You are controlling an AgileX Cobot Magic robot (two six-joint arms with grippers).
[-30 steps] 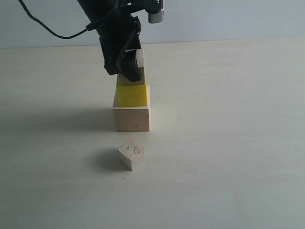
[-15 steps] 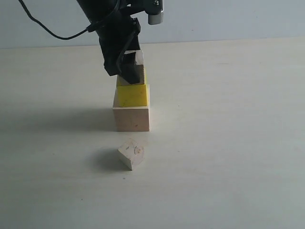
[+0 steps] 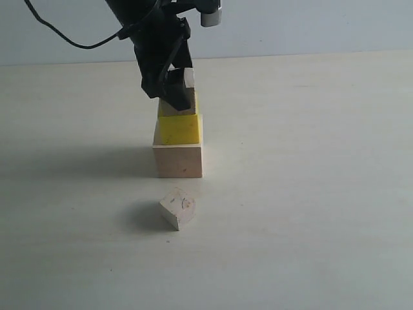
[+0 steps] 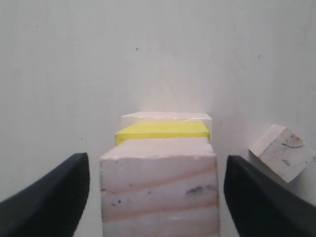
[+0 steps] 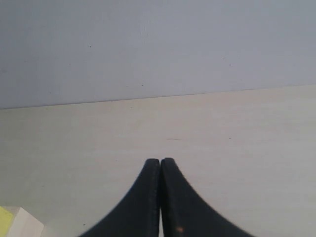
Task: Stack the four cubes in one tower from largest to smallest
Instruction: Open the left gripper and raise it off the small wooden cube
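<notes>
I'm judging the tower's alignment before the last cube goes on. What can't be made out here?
Exterior view: the left hand covers most of the small wooden cube, so its seating on the yellow cube is unclear.
Left wrist view: the lower edge cuts that cube off.
Right wrist view: only a tower corner shows.

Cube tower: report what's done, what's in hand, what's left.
Done: large pale cube at the base, yellow cube on it, bare wooden cube on top. In hand: nothing gripped; the left gripper stands open astride that cube. Left: the knot-marked smallest cube, on the table before the tower.
</notes>
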